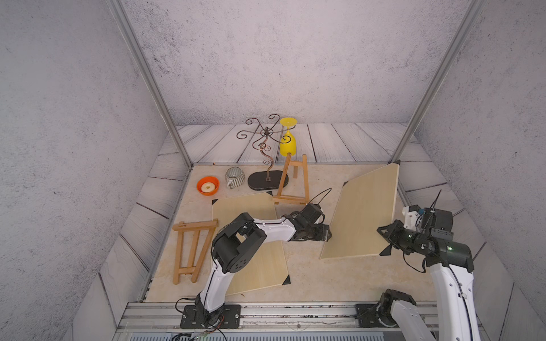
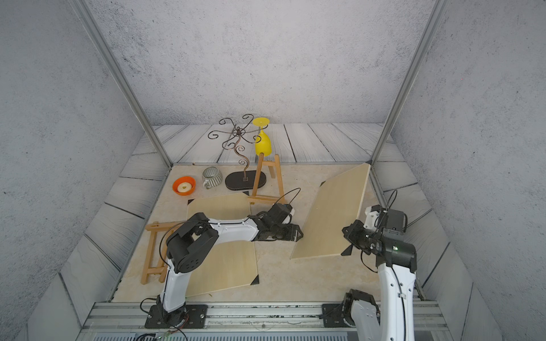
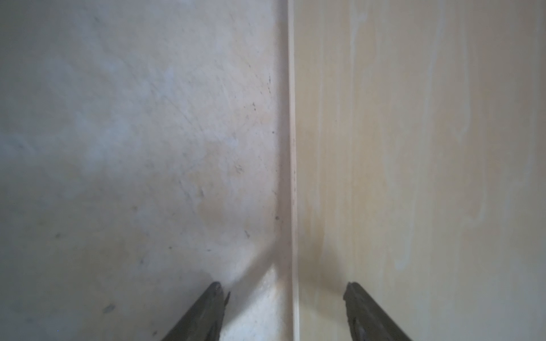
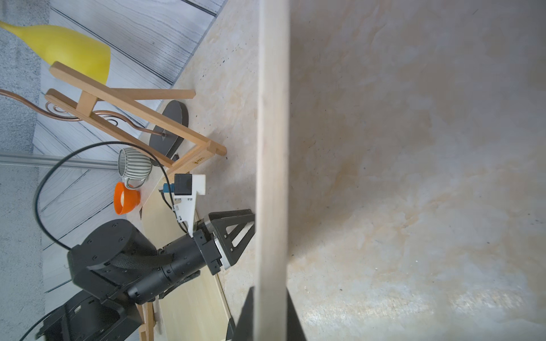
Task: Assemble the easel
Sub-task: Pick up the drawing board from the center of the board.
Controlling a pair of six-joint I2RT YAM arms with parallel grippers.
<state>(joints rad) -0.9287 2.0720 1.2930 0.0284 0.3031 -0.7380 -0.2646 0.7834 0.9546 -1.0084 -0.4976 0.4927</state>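
Wooden board [image 1: 363, 212] leans with your right gripper [image 1: 384, 233] clamped on one edge. Your left gripper [image 1: 326, 233] sits astride the opposite edge, open and empty. The upright easel [image 1: 291, 183] stands beyond the left gripper, nearer that arm.

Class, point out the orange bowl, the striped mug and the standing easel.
orange bowl [image 1: 200, 185]: in a top view, on its inner wall.
striped mug [image 1: 236, 179]: in a top view, on its ribbed side.
standing easel [image 1: 290, 200]: in a top view, on its bottom ledge.
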